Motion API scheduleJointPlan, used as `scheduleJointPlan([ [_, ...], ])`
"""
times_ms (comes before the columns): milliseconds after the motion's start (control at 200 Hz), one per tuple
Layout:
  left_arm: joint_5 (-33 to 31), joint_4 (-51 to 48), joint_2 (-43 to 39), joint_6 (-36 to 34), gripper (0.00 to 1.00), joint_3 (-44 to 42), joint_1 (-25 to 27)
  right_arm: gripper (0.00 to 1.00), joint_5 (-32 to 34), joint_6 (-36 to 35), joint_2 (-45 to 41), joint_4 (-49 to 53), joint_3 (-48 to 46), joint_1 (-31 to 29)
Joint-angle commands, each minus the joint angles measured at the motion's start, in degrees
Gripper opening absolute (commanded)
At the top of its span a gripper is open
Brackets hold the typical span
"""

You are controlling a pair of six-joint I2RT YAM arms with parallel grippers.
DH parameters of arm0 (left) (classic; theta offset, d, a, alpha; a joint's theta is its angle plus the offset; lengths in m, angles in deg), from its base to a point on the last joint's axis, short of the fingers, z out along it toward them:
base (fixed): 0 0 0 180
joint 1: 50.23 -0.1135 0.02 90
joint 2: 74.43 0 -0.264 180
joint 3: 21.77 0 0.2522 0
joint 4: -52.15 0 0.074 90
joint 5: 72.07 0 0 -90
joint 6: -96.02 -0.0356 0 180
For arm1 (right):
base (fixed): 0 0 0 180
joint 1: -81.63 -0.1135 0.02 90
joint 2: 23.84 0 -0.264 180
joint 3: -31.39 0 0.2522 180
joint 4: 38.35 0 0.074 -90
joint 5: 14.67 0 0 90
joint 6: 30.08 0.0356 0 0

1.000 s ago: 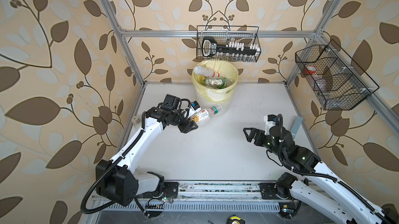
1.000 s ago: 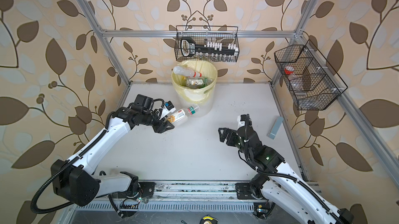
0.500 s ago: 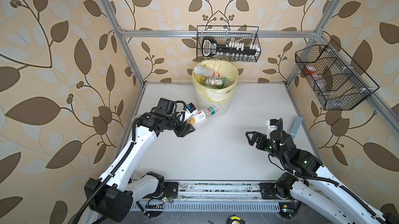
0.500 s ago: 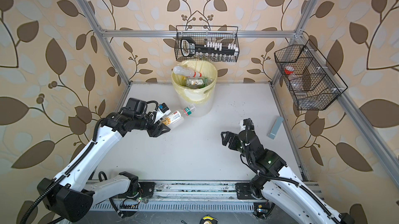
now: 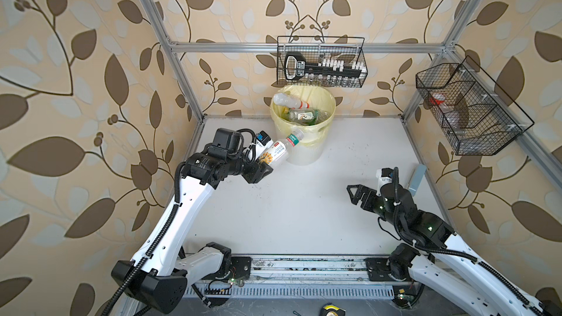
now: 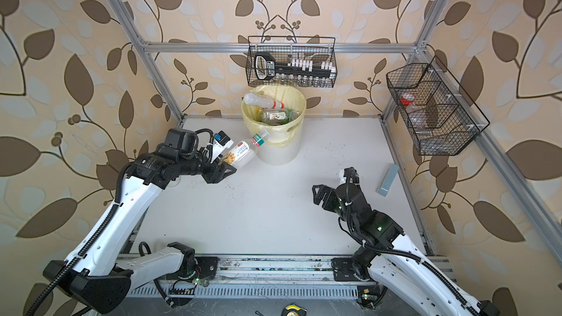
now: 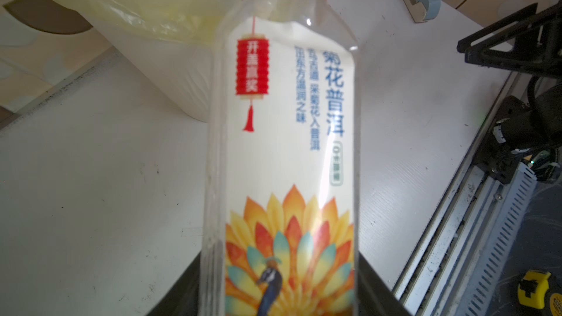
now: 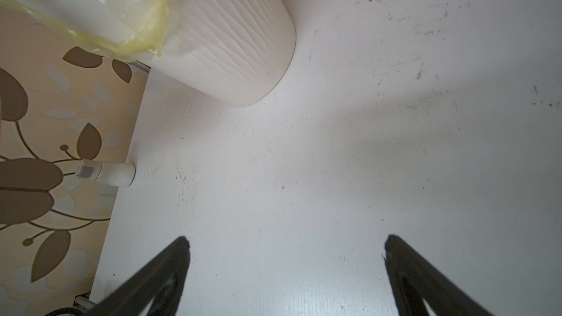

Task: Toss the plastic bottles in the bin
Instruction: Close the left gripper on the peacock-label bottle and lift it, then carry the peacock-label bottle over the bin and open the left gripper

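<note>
Above tabletop (image 5: 304, 208), left tool (image 5: 264, 164) clamps tilted bottle (image 5: 278, 153) (cap beside bin (image 5: 307, 157)).

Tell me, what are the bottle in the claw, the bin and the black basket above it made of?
The bottle looks like clear, shiny plastic: you see through its sides and light glints there. The bin seems matte white plastic with wavy ribs; its bag is thin, crinkly yellowish film. The basket is probably black-coated metal wire, a thin open grid.
</note>
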Motion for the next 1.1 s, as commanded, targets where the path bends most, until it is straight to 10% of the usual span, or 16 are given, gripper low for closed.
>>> scheduleJointPlan([
  [0, -2.37, -0.61, -1.58, 2.63, 0.36, 3.57, 0.39, 1.00, 1.31, 1.01, 0.04, -0.28, -0.13, 0.20],
  [405, -2.39, 0.29, -1.71, 5.37, 0.37, 5.54, 0.39, 1.00, 1.74, 0.98, -0.48, 0.01, -0.35, 0.21],
  [650, -0.33, 0.58, 13.23, 13.19, 0.35, 24.87, 0.45, 1.00, 2.26, 0.78, -0.36, -0.26, -0.47, 0.22],
  [770, 2.36, -1.99, 28.95, 18.94, 0.57, 43.40, 0.62, 1.00, 2.23, 0.66, -0.03, -0.75, -0.80, 0.34],
  [825, 3.24, -5.95, 37.16, 19.63, 0.98, 53.62, 0.71, 1.00, 2.14, 0.69, 0.30, -0.91, -0.87, 0.42],
  [920, 2.48, -13.65, 48.04, 18.29, 0.99, 69.91, 0.72, 1.00, 1.59, 0.56, 0.48, -0.57, -0.29, 0.61],
  [1095, -0.46, -12.39, 43.63, 16.28, 0.99, 70.94, 0.72, 1.00, 2.17, 0.53, -0.79, 0.62, -0.18, 0.61],
])
